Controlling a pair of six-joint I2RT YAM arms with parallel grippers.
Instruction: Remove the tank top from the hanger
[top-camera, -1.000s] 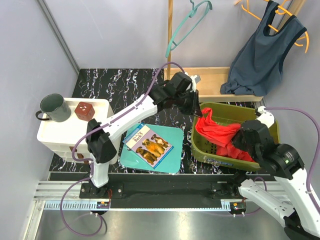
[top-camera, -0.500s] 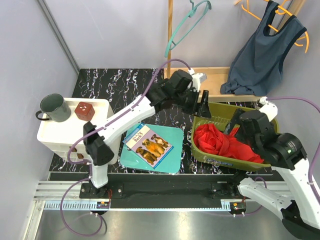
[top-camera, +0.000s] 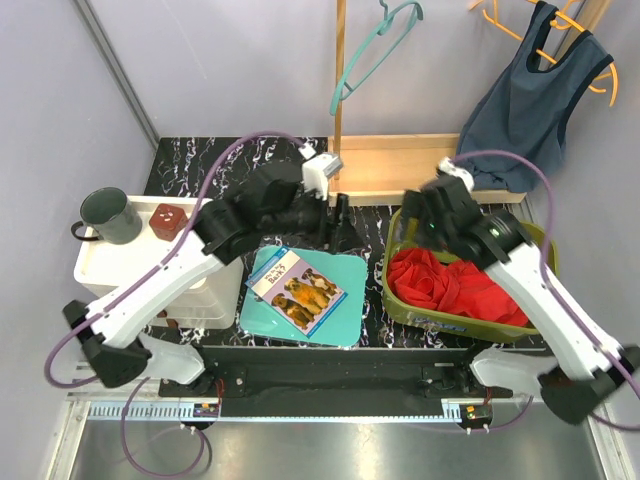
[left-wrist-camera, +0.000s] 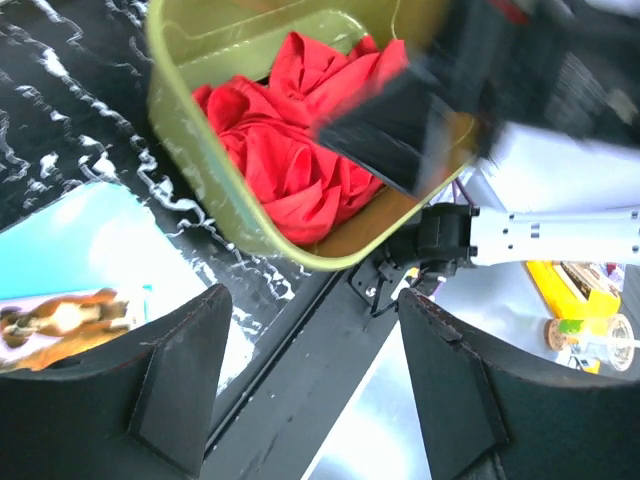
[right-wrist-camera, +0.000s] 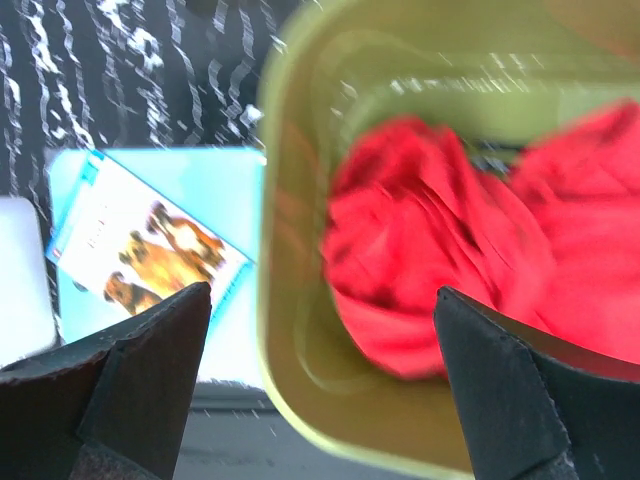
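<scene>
The left gripper (top-camera: 342, 220) and right gripper (right-wrist-camera: 322, 300) are both hovering with fingers spread and empty, beside the basket (top-camera: 440, 322) of red cloth (top-camera: 440, 280). The dark tank top (top-camera: 525, 110) is hanging on the orange hanger (top-camera: 497, 22) at the far right, crowding the wall (top-camera: 625, 150). I'd be lifting one strap off at a time, approaching from the open left.

The black table (top-camera: 215, 165) holds a white box (top-camera: 110, 270) at nine o'clock, a blue mat (top-camera: 345, 300) in the middle, and a green basket (top-camera: 392, 300) at three.
</scene>
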